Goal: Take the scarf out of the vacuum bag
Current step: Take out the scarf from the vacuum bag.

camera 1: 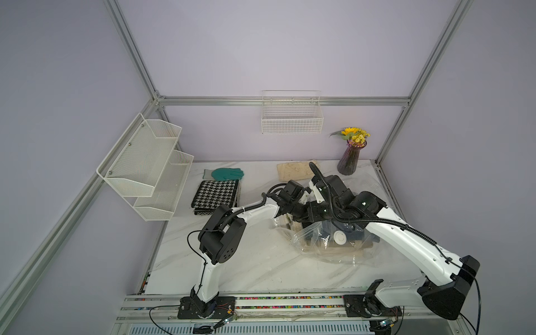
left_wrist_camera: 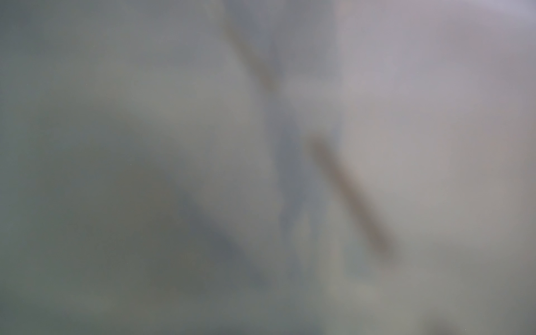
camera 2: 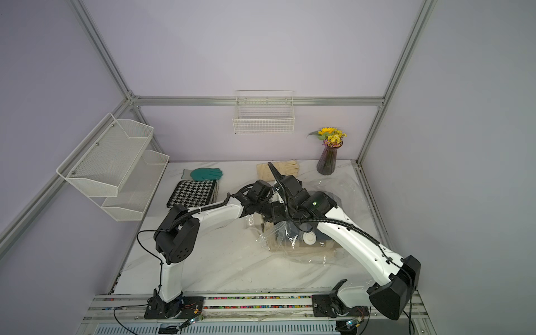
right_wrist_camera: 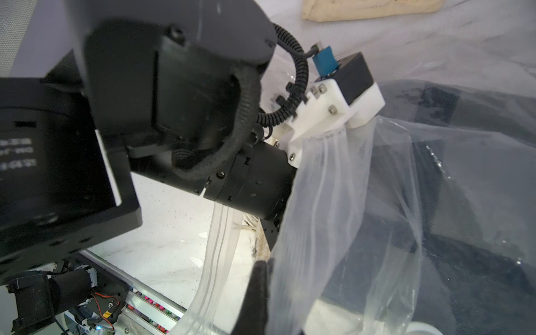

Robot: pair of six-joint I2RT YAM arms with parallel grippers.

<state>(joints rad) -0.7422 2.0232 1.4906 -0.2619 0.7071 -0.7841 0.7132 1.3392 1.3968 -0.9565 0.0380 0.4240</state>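
The vacuum bag (camera 1: 324, 246) (camera 2: 293, 246) lies crinkled on the right half of the table, its white valve cap (camera 1: 339, 238) facing up. Inside it the scarf (camera 1: 355, 232) (right_wrist_camera: 470, 208) shows through the plastic as folded dark blue cloth on a beige layer. My right gripper (right_wrist_camera: 265, 268) is shut on the bag's plastic edge at its mouth and holds it up. The left arm's wrist (right_wrist_camera: 255, 185) reaches into that mouth. Its fingers are hidden behind plastic and the right arm. The left wrist view is only a grey blur.
A folded houndstooth cloth (camera 1: 216, 195) and a teal glove (camera 1: 227, 173) lie at the back left. A beige glove (camera 1: 294, 171) and a vase of flowers (camera 1: 349, 158) stand at the back. A mesh shelf (camera 1: 145, 165) and a wire basket (camera 1: 291, 116) hang on the walls.
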